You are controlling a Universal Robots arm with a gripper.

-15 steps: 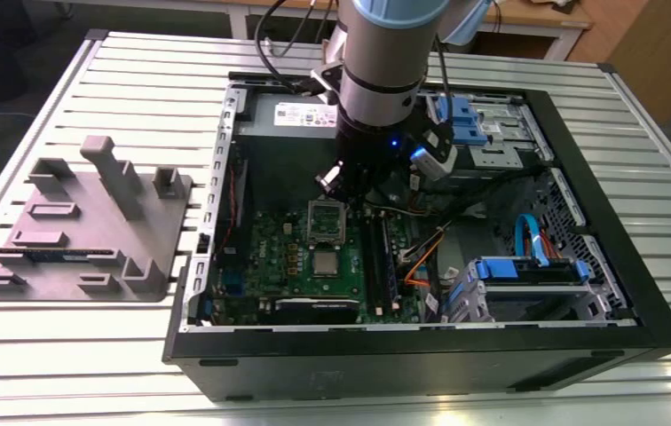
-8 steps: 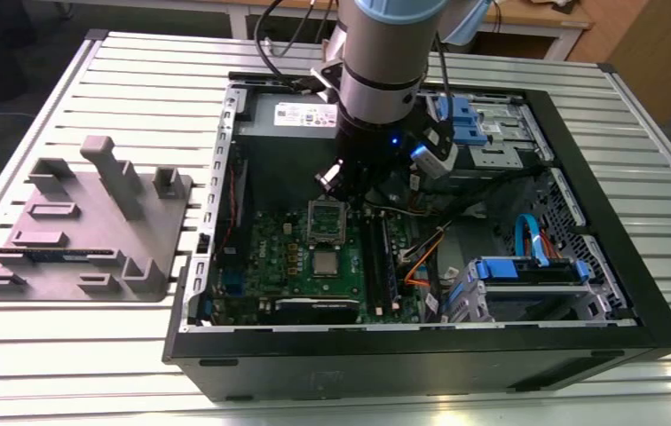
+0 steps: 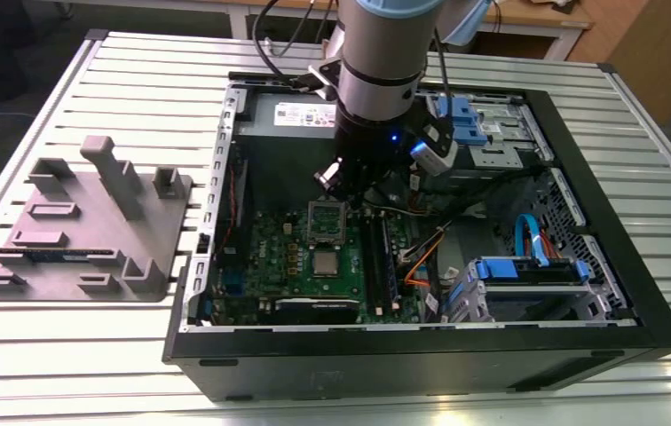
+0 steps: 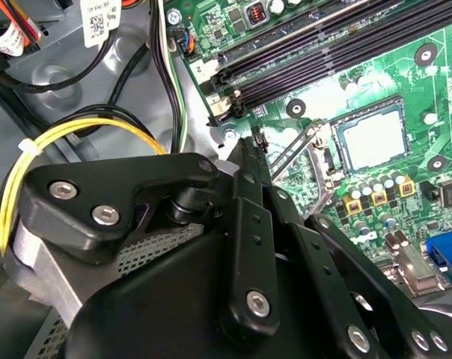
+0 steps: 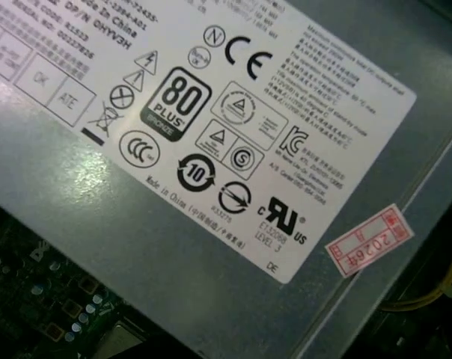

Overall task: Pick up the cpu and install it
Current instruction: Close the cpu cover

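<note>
The cpu (image 3: pixel 327 263) is a small silvery square lying flat in its socket on the green motherboard (image 3: pixel 271 257) inside the open computer case. In the second wrist view the cpu (image 4: pixel 370 138) sits level in the socket, and the hollow metal socket frame (image 4: pixel 313 153) stands swung up beside it. My gripper (image 3: pixel 353 197) hangs inside the case over the raised frame (image 3: pixel 326 220), a little beyond the cpu. In the second wrist view the gripper (image 4: pixel 254 146) looks shut, with its black fingertips (image 4: pixel 248 149) meeting and nothing between them.
The case (image 3: pixel 430 355) lies open on a slatted metal table (image 3: pixel 98 355). A power supply (image 3: pixel 294 115) with a white label (image 5: pixel 211 134) sits at the back. Blue drive cages (image 3: pixel 525 271) and cables (image 4: pixel 84 134) crowd the exterior view's right. A grey fixture (image 3: pixel 75 226) stands at its left.
</note>
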